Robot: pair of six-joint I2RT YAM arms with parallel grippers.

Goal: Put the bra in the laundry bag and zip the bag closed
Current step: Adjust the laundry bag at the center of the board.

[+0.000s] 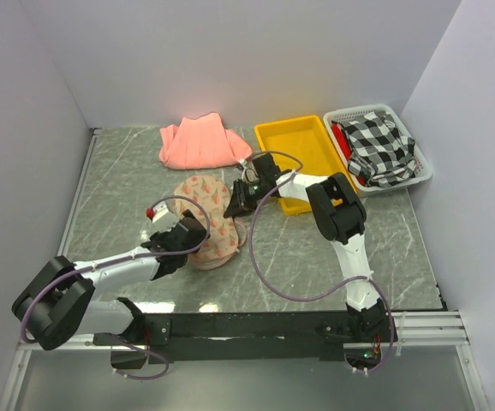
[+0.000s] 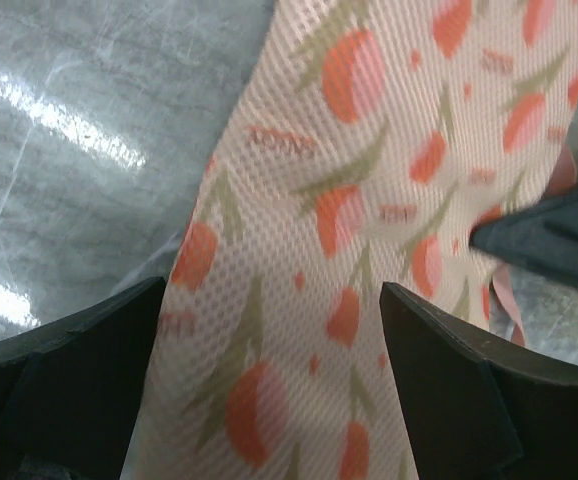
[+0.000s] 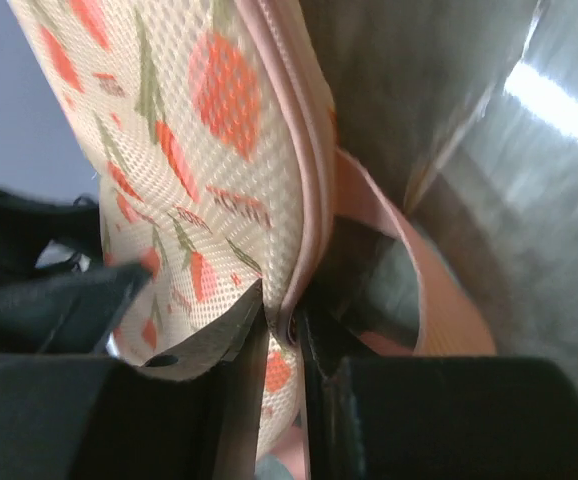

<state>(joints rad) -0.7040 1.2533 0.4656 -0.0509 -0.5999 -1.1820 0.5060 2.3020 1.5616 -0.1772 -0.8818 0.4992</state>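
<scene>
No bra in sight, probably already inside the laundry bag (image 1: 209,224) on the counter (image 1: 128,188); right pincer (image 3: 281,330) pinches its pink zip edge, left pincer (image 2: 272,300) straddles it wide open, zipping seemingly unfinished.

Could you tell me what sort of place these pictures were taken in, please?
Probably a lab test cell rather than a home: plain white walls box in a grey marbled table, with a yellow tray and white basket set out.
</scene>
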